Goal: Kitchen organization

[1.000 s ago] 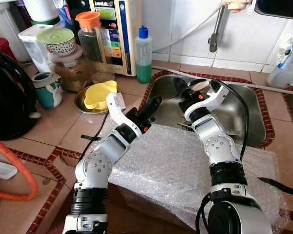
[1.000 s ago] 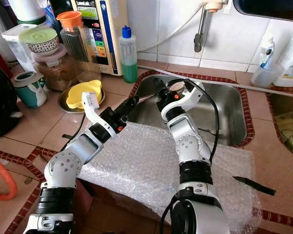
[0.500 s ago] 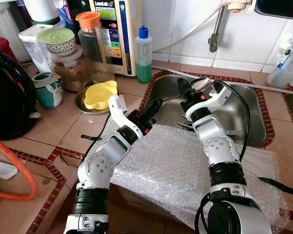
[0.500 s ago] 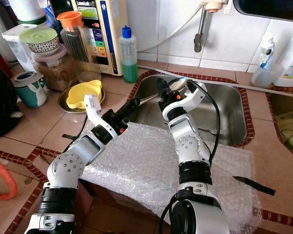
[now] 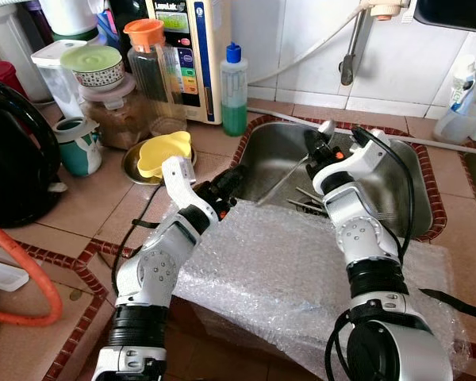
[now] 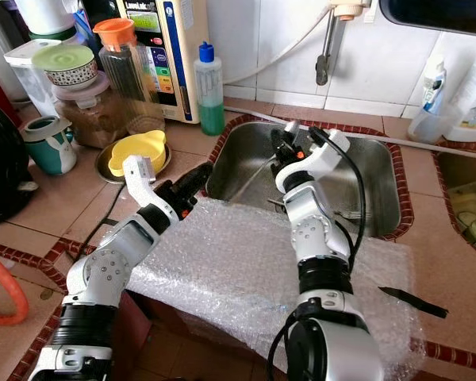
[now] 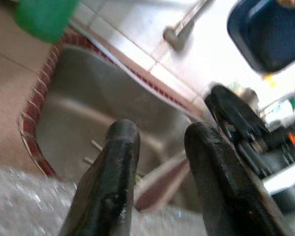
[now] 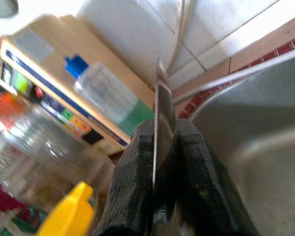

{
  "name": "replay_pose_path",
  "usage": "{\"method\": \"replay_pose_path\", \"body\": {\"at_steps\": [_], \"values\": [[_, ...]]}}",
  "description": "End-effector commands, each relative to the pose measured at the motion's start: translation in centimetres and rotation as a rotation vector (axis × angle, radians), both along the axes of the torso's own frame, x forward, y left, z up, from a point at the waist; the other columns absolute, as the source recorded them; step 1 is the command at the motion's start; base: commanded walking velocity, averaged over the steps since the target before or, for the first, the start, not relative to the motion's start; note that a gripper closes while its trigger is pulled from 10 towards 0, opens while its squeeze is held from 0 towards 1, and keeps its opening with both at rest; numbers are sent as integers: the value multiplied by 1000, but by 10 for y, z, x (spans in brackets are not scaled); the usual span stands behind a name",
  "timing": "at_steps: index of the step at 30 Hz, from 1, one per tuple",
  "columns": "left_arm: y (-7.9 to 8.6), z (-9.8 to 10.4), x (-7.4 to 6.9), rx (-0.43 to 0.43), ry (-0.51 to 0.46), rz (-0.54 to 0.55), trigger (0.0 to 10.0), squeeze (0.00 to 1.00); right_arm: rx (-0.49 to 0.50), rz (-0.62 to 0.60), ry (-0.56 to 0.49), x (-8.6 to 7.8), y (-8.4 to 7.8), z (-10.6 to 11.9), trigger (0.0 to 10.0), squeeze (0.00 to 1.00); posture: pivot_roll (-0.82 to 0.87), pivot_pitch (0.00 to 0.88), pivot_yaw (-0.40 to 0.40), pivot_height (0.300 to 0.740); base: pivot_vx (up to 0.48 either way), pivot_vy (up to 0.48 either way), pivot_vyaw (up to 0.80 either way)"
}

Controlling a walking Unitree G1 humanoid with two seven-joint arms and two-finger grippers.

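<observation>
Two arms reach over the bubble wrap [image 5: 301, 270] toward the sink [image 5: 397, 178] in my head view. My right gripper [image 5: 316, 145] holds a long metal utensil [image 5: 289, 171] slanting down into the basin; my left gripper [image 5: 232, 181] hovers at the sink's near corner. Left wrist view: my jaws stand apart, holding nothing. Right wrist view: my jaws pinch the thin metal blade [image 8: 162, 128], green soap bottle [image 8: 115, 101] beyond.
</observation>
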State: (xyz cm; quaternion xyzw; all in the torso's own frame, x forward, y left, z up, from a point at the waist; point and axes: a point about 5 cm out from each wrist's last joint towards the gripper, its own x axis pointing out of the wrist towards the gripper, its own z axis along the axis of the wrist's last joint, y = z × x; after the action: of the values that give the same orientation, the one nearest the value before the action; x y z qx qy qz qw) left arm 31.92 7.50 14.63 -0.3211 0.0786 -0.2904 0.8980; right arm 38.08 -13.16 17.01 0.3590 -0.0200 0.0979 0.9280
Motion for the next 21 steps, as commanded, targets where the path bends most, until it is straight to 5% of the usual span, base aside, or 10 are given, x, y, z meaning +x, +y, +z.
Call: {"method": "replay_pose_path", "body": {"at_steps": [1,10,13,14,16,19,20,21], "values": [[1,1,-2,41,-26,-7,10000,1000,-29,6,1,1,3,-1,0,0,55,20,54,740,0,0,0],[8,-7,-9,100,-25,11,10000,1000,-216,-89,-4,14,-26,4,0,0,78,22,50,740,0,0,0],[11,-9,-11,130,-30,11,10000,1000,-371,-123,-23,18,-34,8,0,0,92,26,53,740,0,0,0],[14,-11,-14,158,-32,6,10000,1000,-552,-136,-36,19,-37,10,0,0,103,28,54,740,0,0,0],[15,-13,-15,181,-34,0,10000,1000,-649,-130,-43,20,-37,10,0,0,103,28,54,740,0,0,0],[15,-14,-17,193,-35,-6,10000,1000,-662,-117,-49,21,-36,10,0,0,113,30,58,740,0,0,0],[15,-15,-19,229,-56,-22,10000,933,-845,-96,-99,22,-31,14,3922,0,118,33,58,740,0,0,0],[14,-14,-19,249,-70,-31,10000,388,-941,-91,-120,22,-28,16,6667,0,118,33,58,740,0,0,0]]}}
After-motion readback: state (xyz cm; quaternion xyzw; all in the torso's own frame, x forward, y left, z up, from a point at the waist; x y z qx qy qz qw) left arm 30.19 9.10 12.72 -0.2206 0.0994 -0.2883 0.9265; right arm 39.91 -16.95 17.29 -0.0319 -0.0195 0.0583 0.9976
